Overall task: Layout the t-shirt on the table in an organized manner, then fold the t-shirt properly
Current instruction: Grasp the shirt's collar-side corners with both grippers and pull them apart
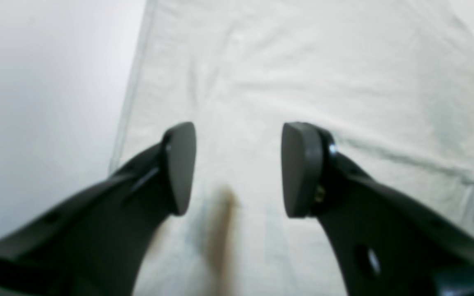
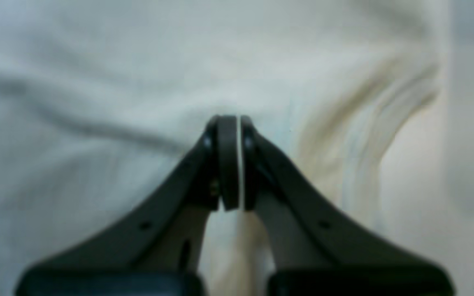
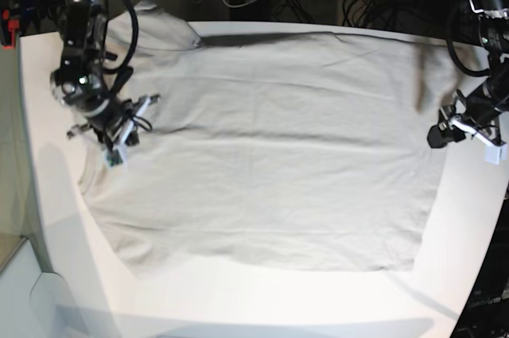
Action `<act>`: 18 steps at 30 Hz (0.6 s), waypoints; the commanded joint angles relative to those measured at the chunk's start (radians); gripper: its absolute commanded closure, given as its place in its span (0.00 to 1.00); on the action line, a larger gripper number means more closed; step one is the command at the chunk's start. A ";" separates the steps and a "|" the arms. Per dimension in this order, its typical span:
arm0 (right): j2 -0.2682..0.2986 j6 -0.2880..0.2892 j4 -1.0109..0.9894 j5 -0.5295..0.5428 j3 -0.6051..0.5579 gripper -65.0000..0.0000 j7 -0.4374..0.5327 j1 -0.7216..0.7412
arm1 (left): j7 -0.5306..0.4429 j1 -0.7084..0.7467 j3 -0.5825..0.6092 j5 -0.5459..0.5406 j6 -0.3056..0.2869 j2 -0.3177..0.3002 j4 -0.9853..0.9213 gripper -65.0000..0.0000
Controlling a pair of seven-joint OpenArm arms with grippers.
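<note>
T-shirt (image 3: 270, 147) lying spread over the table (image 3: 469, 219), hem facing bare white margin. Right gripper (image 2: 235, 123) pinching shirt cloth at one edge; left gripper (image 1: 239, 168) hovering with jaws apart at the other.

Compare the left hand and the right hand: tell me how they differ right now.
The left hand is open, with a wide gap between its pads; the right hand is shut, pinching a thin layer of the t-shirt. The left hand holds nothing, hovering near the shirt's edge by the bare table; the right hand is over the shirt's opposite end. Both have dark pads and point down at the same shirt.
</note>
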 commanded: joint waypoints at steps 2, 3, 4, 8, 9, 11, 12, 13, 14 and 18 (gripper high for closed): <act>0.008 0.003 0.010 0.012 0.003 0.97 0.010 0.006 | -0.020 -0.014 -0.008 -0.018 -0.009 -0.024 0.015 0.50; 0.008 0.003 -0.010 0.012 0.002 0.97 0.008 0.003 | -0.020 -0.014 -0.008 -0.017 -0.009 -0.024 0.015 0.50; 0.010 0.003 -0.033 0.012 0.000 0.97 0.008 0.008 | -0.021 -0.014 -0.008 -0.017 -0.009 -0.024 0.015 0.50; 0.013 0.003 -0.159 0.012 0.003 0.97 0.008 0.071 | -0.021 -0.013 -0.008 -0.015 -0.009 -0.024 0.007 0.50; 0.015 0.003 -0.198 0.012 0.003 0.97 0.008 0.094 | -0.021 -0.013 -0.008 -0.015 -0.009 -0.024 0.007 0.50; 0.033 0.003 -0.284 0.012 -0.001 0.97 0.008 0.152 | -0.021 -0.013 -0.008 -0.018 -0.009 -0.024 0.007 0.50; 0.038 0.003 -0.321 0.012 -0.003 0.97 0.008 0.175 | -0.021 -0.011 -0.008 -0.018 -0.009 -0.024 0.007 0.50; 0.039 0.003 -0.363 0.012 -0.003 0.97 0.008 0.201 | -0.021 -0.008 -0.008 -0.018 -0.009 -0.024 0.011 0.50; 0.042 0.003 -0.401 0.012 -0.003 0.97 0.010 0.230 | -0.018 -0.008 -0.008 -0.018 -0.009 -0.024 0.012 0.50; 0.061 0.003 -0.482 0.012 -0.001 0.97 0.008 0.322 | -0.021 -0.008 -0.008 -0.018 -0.009 -0.024 0.007 0.50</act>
